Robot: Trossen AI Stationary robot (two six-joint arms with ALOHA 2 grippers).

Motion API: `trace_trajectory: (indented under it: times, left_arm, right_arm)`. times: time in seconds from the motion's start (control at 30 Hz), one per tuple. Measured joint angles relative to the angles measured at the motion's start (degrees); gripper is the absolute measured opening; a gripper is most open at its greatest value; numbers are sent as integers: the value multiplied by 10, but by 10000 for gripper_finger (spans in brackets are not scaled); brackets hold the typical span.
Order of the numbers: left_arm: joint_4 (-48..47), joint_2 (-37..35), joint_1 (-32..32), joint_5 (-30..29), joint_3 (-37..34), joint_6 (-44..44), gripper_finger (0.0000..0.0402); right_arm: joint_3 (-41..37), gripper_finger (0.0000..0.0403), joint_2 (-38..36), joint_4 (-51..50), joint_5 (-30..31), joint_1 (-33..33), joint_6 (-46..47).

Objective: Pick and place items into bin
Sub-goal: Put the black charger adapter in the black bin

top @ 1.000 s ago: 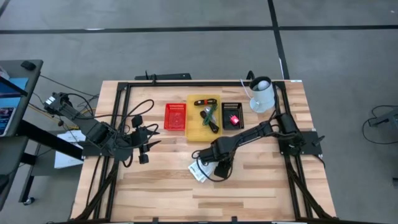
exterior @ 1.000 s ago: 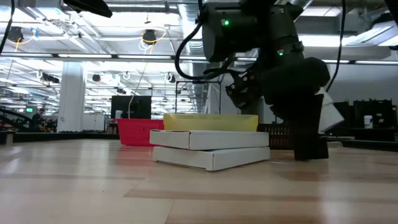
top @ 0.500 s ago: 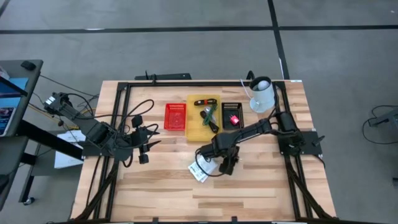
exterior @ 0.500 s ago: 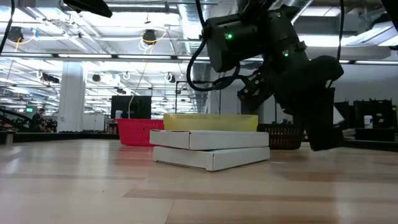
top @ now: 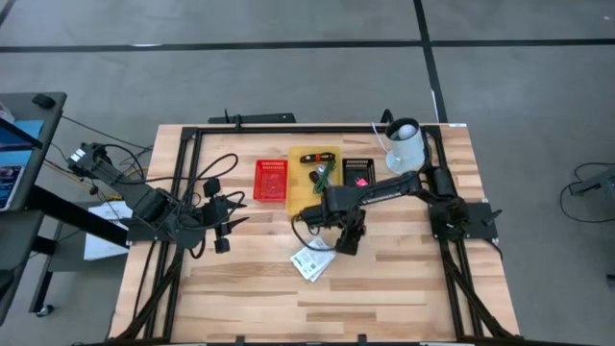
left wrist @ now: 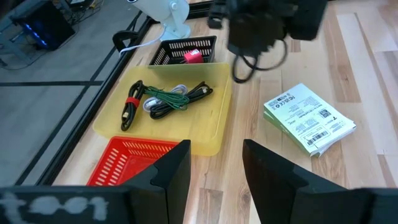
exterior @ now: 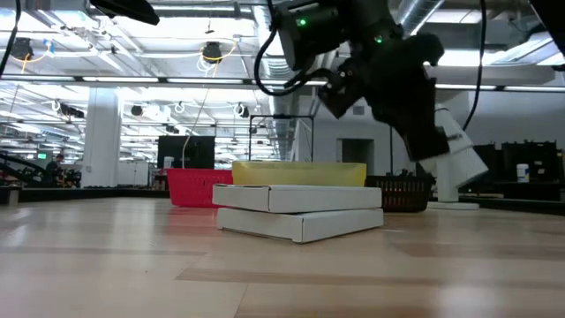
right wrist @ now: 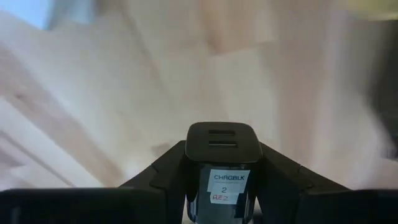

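My right gripper [right wrist: 221, 169] is shut on a small black block [right wrist: 221, 155] with a white label and hangs above the table just near of the yellow tray [top: 300, 202]. Two stacked white printed packets [top: 312, 261] lie flat on the wood beside it, also seen in the left wrist view [left wrist: 309, 118]. Black, green and white cables lie in the yellow tray. A pink-red piece [left wrist: 193, 56] sits in the black basket [top: 358, 165]. At the table's left, my left gripper [left wrist: 214, 168] waits, open and holding nothing. My right gripper pinches the black block between its two fingers [right wrist: 165, 171], which lie on two opposite sides [right wrist: 194, 163] of it. The fingers slant steeply down from above. The block's labelled face shows between them, and it is lifted clear of the table.
A red basket [top: 271, 180] stands left of the yellow tray. A white lamp-like fixture [top: 405, 146] stands at the far right corner. Black frame rails [top: 183, 183] run along the table's edges. Bare wood lies toward the near edge.
My right gripper has risen from the table beside the white packets and moved toward the far edge, nearer the yellow tray, tipping a little. The black block has come up with it, lifted clear. The packets have stayed where they were.
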Motion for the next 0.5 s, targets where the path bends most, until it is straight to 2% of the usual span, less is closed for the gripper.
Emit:
trace_trajectory:
  times: [0.13, 0.5]
  left_arm:
    - [0, 0, 0, 0, 0, 0, 137]
    - [0, 0, 0, 0, 0, 0, 137]
  right_arm:
    - [37, 140, 0, -47, 46, -30, -33]
    - [103, 141, -1, -44, 65, -149, -139]
